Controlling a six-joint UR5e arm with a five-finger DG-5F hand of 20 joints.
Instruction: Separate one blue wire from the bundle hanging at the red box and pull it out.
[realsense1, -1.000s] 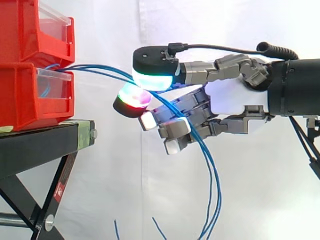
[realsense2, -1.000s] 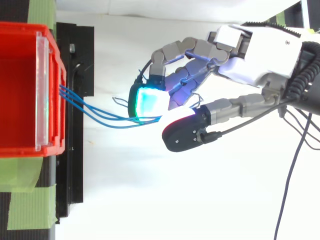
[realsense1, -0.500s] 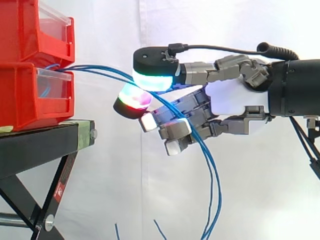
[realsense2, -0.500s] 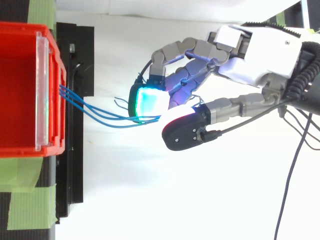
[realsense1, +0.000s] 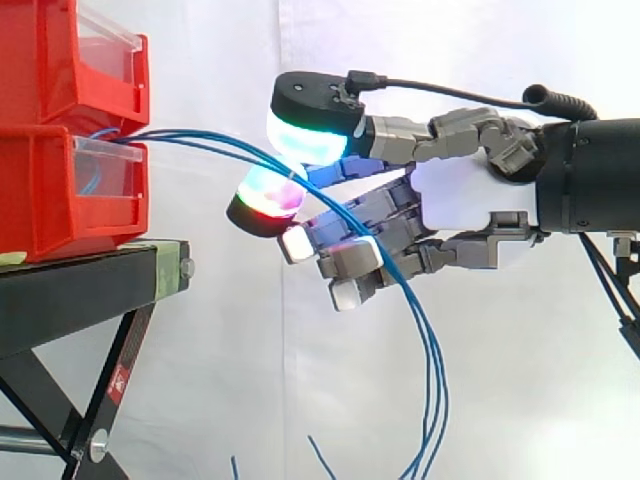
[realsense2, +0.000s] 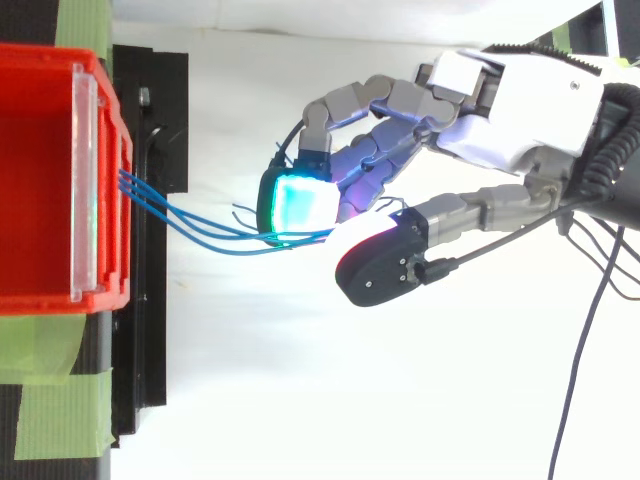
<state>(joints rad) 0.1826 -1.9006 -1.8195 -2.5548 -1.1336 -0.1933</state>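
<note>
Blue wires (realsense1: 160, 134) pinched by the hand (realsense1: 460, 195) droop in side view.

- The two stacked bins (realsense1: 50, 215) are bright red, each with a clear, colourless front panel (realsense1: 105, 178).
- The wires (realsense1: 210, 143) are all the same plain blue.
- My robot hand (realsense1: 460, 205) has a white palm and grey metal fingers.
- Its uppermost pad (realsense1: 305, 140) glows white and cyan with a green edge under a black cap.
- The pad below it (realsense1: 268, 192) glows red and magenta with a touch of green and has a black back.
- The lower fingertips (realsense1: 296, 243) shine plain white.
- The stand (realsense1: 70, 305) is black, with strips of light green tape (realsense2: 55, 415).
- The curtain (realsense1: 200, 350) is white.
</note>
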